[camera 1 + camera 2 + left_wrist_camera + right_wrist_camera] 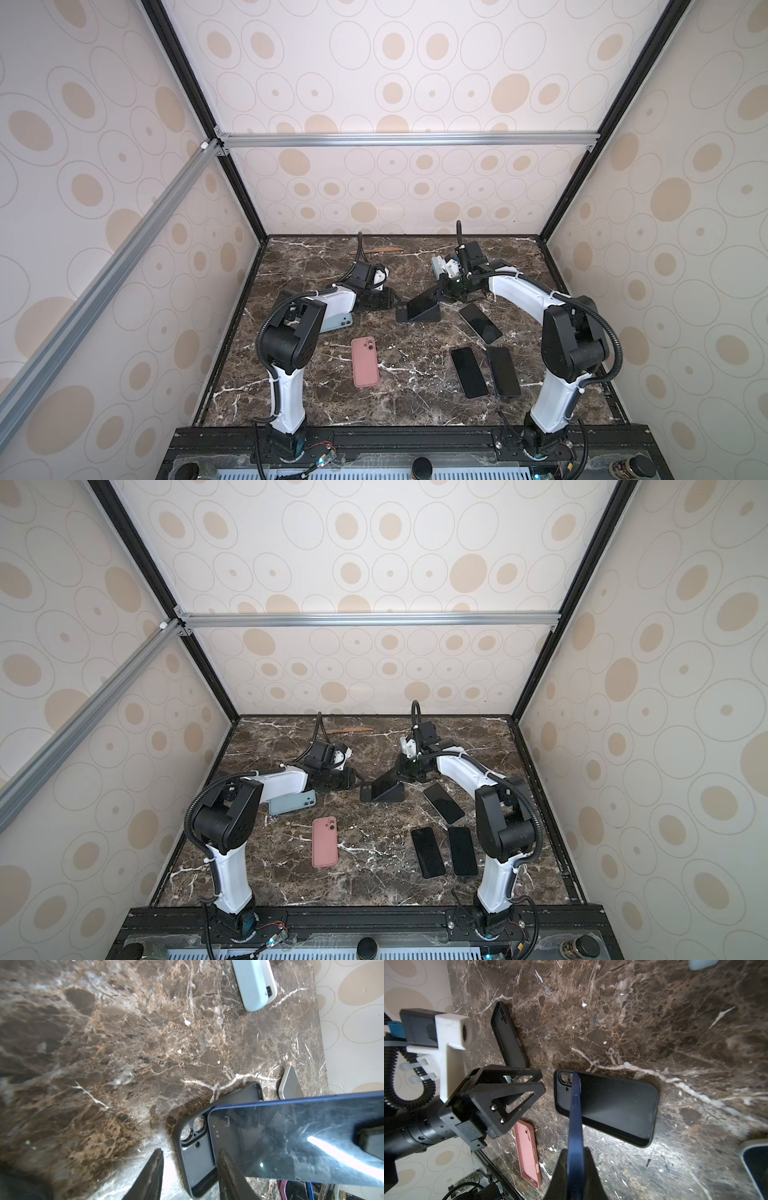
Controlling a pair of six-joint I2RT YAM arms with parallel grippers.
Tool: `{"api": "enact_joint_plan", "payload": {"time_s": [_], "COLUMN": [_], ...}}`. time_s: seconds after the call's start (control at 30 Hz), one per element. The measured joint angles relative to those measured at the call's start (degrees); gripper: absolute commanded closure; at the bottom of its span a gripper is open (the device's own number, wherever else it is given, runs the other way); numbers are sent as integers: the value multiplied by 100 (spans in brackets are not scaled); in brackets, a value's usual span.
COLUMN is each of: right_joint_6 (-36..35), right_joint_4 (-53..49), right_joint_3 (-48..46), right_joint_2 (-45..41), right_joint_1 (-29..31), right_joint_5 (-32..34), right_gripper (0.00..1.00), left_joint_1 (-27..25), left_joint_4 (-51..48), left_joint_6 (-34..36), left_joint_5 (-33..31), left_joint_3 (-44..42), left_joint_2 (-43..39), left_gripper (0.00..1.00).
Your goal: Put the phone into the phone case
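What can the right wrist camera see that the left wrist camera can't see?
Only the right wrist view shows the pink phone case, a second black case, and the right gripper shut on the thin edge of the blue phone. Only the left wrist view shows that phone's wide, shiny screen. Both show the blue phone tilted over the empty black phone case, the left gripper beside it, and the marble table.
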Motion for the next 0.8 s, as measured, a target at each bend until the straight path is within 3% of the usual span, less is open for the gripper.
{"api": "enact_joint_plan", "payload": {"time_s": [0.8], "right_joint_6": [149], "right_joint_4": [391], "right_joint_3": [-293], "right_joint_2": [-70], "right_joint_1": [-2], "right_joint_5": [-149], "right_gripper": [100], "left_joint_1": [-4], "left_joint_4": [-120], "left_joint_6": [-7], "left_joint_5": [-199], "left_joint_3": [-199], "left_joint_2": [-358], "left_gripper": [58]}}
